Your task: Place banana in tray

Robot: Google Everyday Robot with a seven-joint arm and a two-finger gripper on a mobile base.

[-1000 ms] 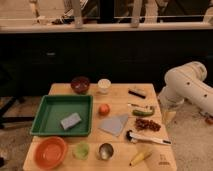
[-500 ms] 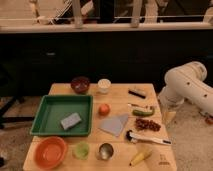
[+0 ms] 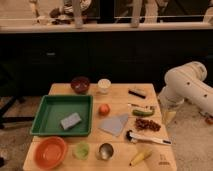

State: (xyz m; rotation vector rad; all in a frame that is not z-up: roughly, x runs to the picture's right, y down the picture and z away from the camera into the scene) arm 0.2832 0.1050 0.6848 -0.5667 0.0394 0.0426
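Banana (image 3: 140,157) sits at the table (image 3: 120,91) front, not picked up yet. Gripper (image 3: 168,119) hangs open and empty by the right edge. Next, likely: reach over, grab it.

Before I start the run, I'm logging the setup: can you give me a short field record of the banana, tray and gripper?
banana: on the table, near edge, on the arm side, outside the tray
tray: green, at the end of the table away from the arm, holding a grey block
gripper: hanging beside the table's edge, open, empty, apart from the banana
task state: banana not yet placed
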